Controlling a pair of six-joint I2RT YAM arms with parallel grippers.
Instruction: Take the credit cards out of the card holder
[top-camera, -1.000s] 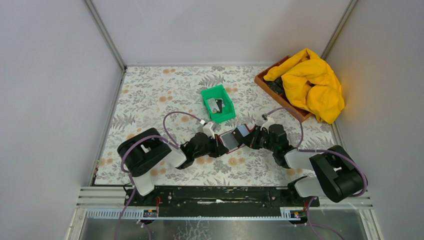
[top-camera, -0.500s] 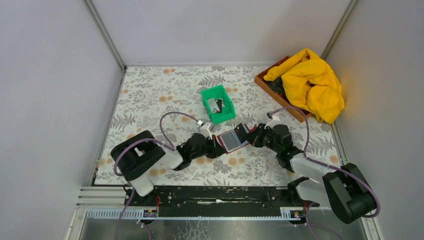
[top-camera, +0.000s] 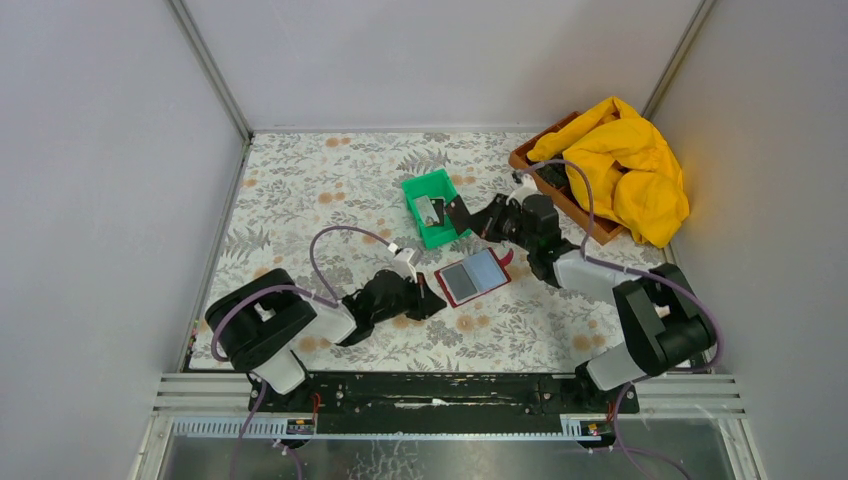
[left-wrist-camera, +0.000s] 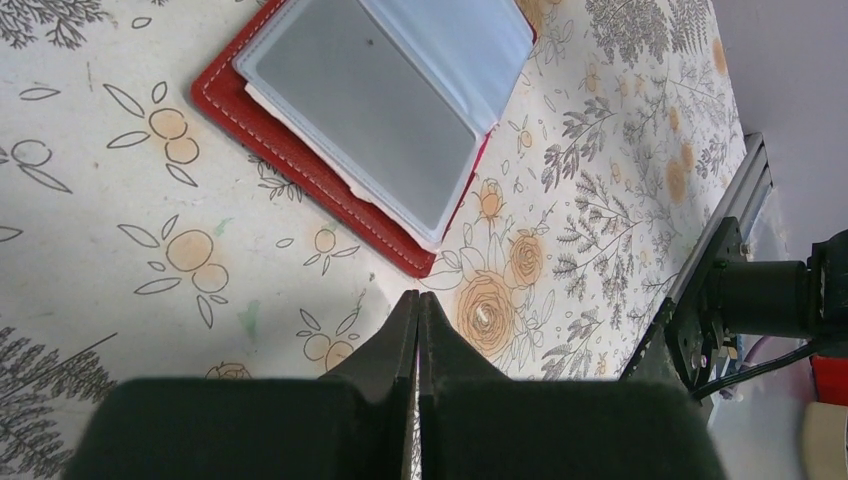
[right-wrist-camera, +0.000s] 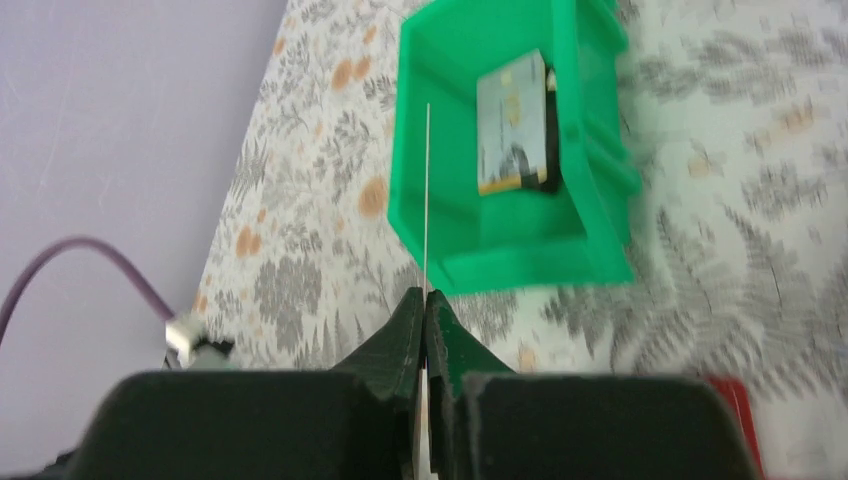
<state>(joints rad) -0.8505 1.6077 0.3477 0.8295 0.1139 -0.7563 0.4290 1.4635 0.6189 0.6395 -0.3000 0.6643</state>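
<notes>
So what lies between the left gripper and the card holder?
Only a bare stretch of floral tablecloth. The left wrist view shows the shut left gripper just short of the open card holder, not touching it, and nothing lies in the gap.

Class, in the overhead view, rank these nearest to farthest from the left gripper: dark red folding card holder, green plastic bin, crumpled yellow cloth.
1. Dark red folding card holder, just right of the left gripper.
2. Green plastic bin, farther back, mid-table.
3. Crumpled yellow cloth, far back-right corner.
</notes>
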